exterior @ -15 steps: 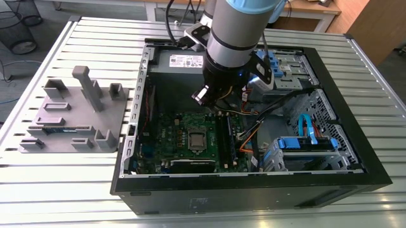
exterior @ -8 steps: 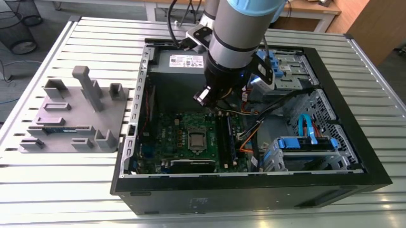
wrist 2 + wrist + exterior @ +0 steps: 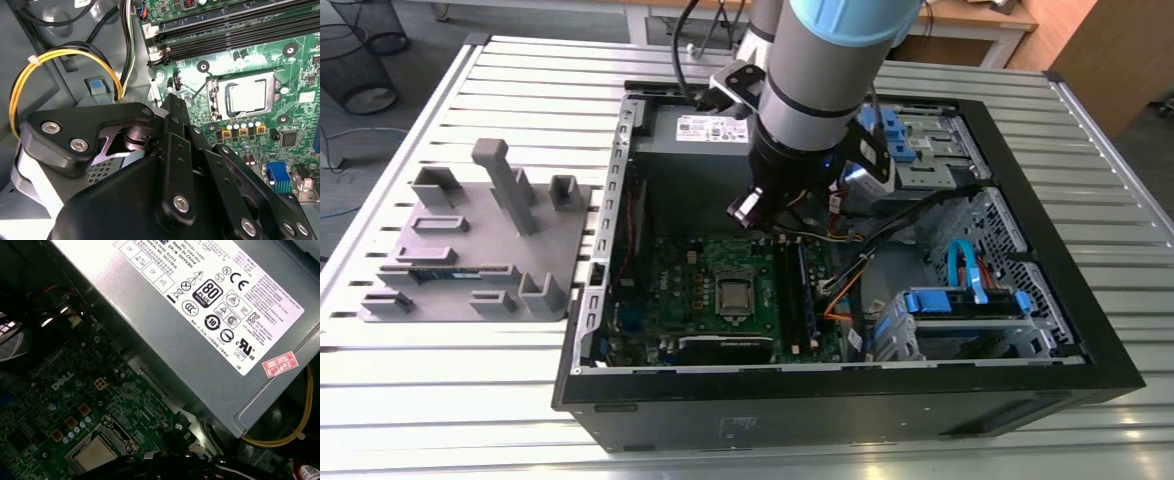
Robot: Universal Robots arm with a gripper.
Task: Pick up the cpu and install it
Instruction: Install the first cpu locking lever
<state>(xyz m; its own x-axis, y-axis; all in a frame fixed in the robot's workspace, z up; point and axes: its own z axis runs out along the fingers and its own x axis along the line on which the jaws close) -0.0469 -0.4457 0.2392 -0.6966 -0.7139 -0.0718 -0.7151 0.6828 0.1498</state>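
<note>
Now the pincer (image 3: pixel 767 220) hangs inside the open computer case (image 3: pixel 854 415) on the slatted worktop (image 3: pixel 454 400), just above the motherboard (image 3: pixel 674 290). It is shut, with nothing in it. In the exterior view the cpu (image 3: pixel 735 295) sits flat in its socket, at 6 o'clock from the pincer and apart from it. The power supply (image 3: pixel 694 135) lies at the board's 12 o'clock, and a grey fixture plate (image 3: pixel 454 235) at the case's 9 o'clock.

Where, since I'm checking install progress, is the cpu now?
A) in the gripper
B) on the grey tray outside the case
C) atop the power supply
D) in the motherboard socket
D: the cpu lies flat in the socket on the motherboard, silver top showing, clear of the gripper.
</note>
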